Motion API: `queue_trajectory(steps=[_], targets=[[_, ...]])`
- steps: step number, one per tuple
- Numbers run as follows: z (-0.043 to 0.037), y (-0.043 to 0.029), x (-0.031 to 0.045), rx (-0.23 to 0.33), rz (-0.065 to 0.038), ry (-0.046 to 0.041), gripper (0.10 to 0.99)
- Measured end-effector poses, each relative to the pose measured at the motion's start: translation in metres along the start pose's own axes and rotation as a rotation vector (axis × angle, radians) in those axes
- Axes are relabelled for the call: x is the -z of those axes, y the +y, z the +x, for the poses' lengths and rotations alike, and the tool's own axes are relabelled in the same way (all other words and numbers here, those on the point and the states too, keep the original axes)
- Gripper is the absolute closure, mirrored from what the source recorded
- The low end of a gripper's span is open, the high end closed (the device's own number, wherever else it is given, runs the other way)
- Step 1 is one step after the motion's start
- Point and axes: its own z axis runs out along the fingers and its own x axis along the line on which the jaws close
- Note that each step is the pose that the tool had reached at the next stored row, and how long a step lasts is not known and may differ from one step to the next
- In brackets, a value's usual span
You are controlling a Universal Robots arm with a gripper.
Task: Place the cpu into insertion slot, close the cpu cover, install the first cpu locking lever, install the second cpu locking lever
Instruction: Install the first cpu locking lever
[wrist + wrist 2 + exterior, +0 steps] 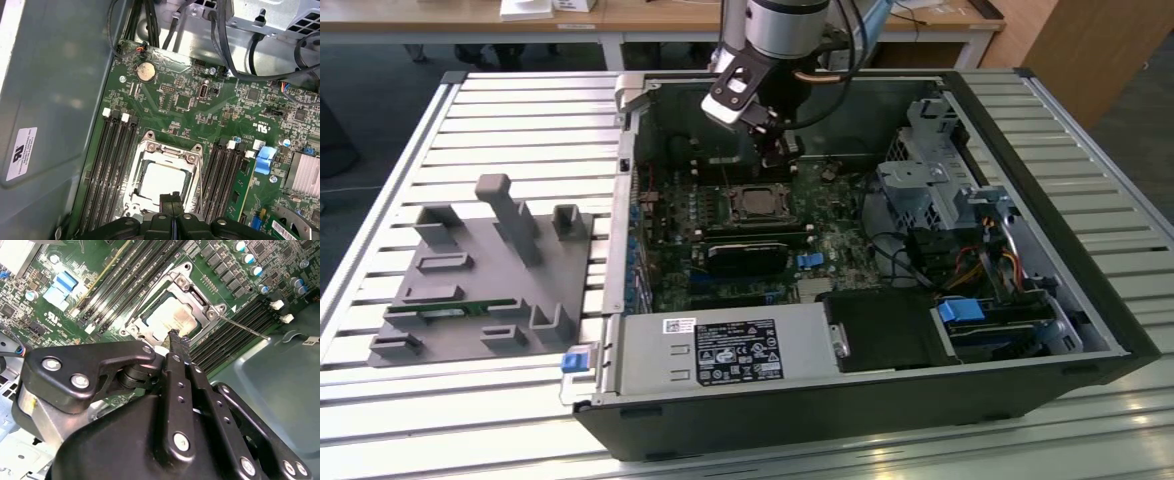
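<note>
Slatted worktop (520,120) carries an open PC case (854,420) lying on its side. A grey fixture tray (467,290) sits beside the case, on the exterior view's left.

Labels: a white one on the power supply (720,352) and a white sticker (20,152) on the case wall. Not quoting the print on either.

Inside the case is the green motherboard (185,100), with the insertion slot (754,205) flanked by black memory slots (112,165).

The cpu (160,179) is already seated in the slot, pale top showing. The cpu cover (172,151) looks lowered flat around it.

A thin silver locking lever (245,328) slants off a socket corner over the memory slots. It reads as unlatched.

Key relation: the gripper (177,337) has its fingers pressed together and nothing between them. Its tip is right at the socket's near edge, with the cpu just beyond it. The lever lies off to one side of the tip, its long axis pointing away from the socket.
</note>
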Motion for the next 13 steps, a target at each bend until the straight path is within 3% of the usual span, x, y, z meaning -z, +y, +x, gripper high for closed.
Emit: queue_trajectory(steps=[13], targets=[[0.0000, 0.0000, 0.0000, 0.048, 0.000, -0.0008, 0.980]])
